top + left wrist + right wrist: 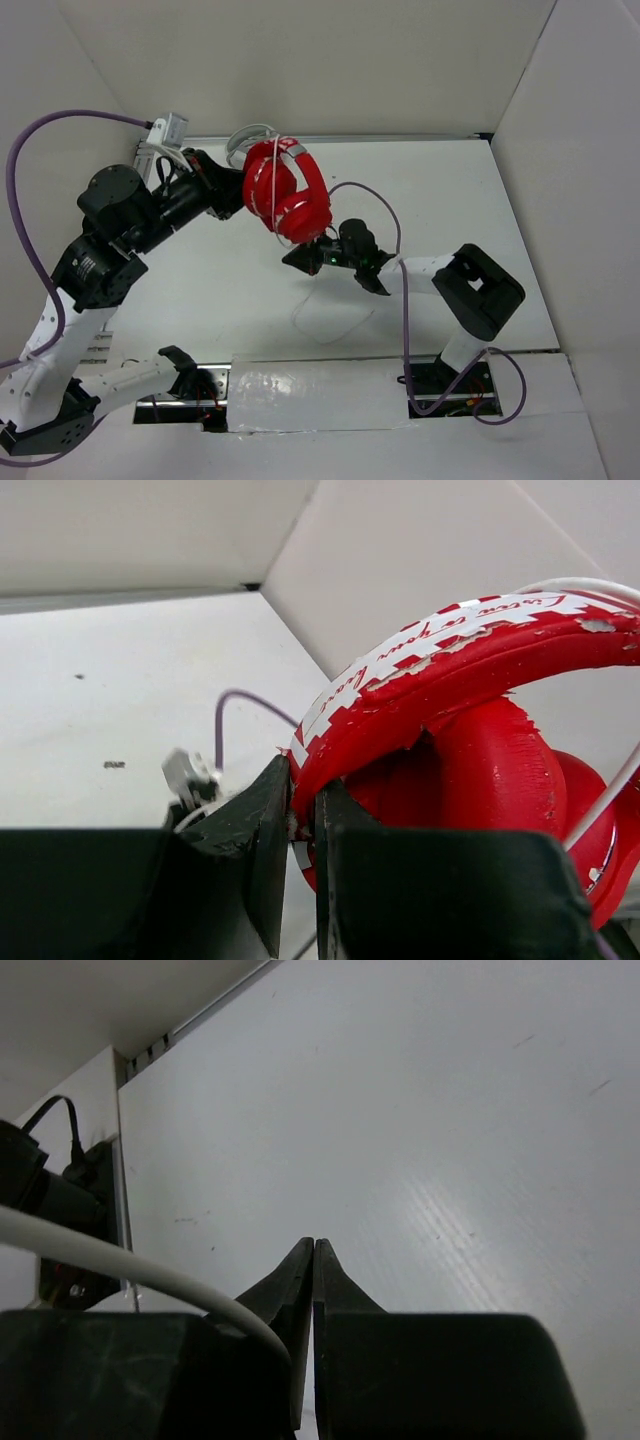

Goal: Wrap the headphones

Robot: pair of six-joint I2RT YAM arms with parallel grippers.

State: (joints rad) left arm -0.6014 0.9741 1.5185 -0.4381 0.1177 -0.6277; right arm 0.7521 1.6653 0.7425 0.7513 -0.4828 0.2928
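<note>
Red headphones (285,190) held up over the table (480,220), cable hanging loose.

The left gripper (305,785) pinches the headband, holding the headphones in the air above the back of the table. The right gripper (314,1250) sits just below the cups, jaws pressed together with nothing visibly between them. The white cable (120,1263) drapes across one of its fingers. To wind well, I'd say the right gripper should take the cable close to the cup, pull it lightly taut, and lay each turn beside the last while the left holds steady.
</note>
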